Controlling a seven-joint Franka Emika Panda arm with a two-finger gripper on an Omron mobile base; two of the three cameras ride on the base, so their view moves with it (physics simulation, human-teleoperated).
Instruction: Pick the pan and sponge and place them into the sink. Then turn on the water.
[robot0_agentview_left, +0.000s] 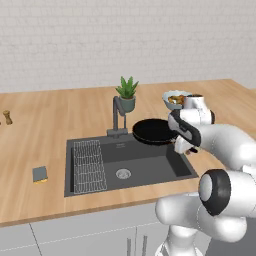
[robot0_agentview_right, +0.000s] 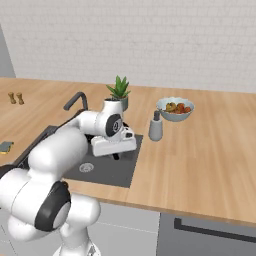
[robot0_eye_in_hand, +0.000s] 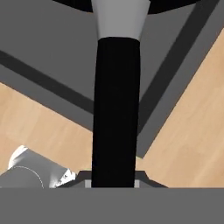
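Note:
The round black pan (robot0_agentview_left: 152, 131) hangs level above the back right corner of the dark grey sink (robot0_agentview_left: 145, 165). My gripper (robot0_agentview_left: 180, 146) is shut on the pan's thin black handle (robot0_eye_in_hand: 114, 109), which in the hand view runs straight up from between my fingertips (robot0_eye_in_hand: 113, 181) to the pan's body. In the right base view the gripper (robot0_agentview_right: 117, 155) hangs over the sink (robot0_agentview_right: 107, 172), and my arm hides the pan. The small sponge (robot0_agentview_left: 40, 174), dark grey over yellow, lies on the counter left of the sink, far from the gripper. No water runs from the faucet (robot0_agentview_left: 118, 117).
A wire rack (robot0_agentview_left: 89, 165) fills the sink's left part, and a silver drain (robot0_agentview_left: 123, 173) sits mid-basin. A potted plant (robot0_agentview_left: 127, 92) stands behind the faucet. A fruit bowl (robot0_agentview_right: 175, 109) and a grey soap dispenser (robot0_agentview_right: 156, 127) stand right of the sink. Small shakers (robot0_agentview_left: 7, 117) stand far left.

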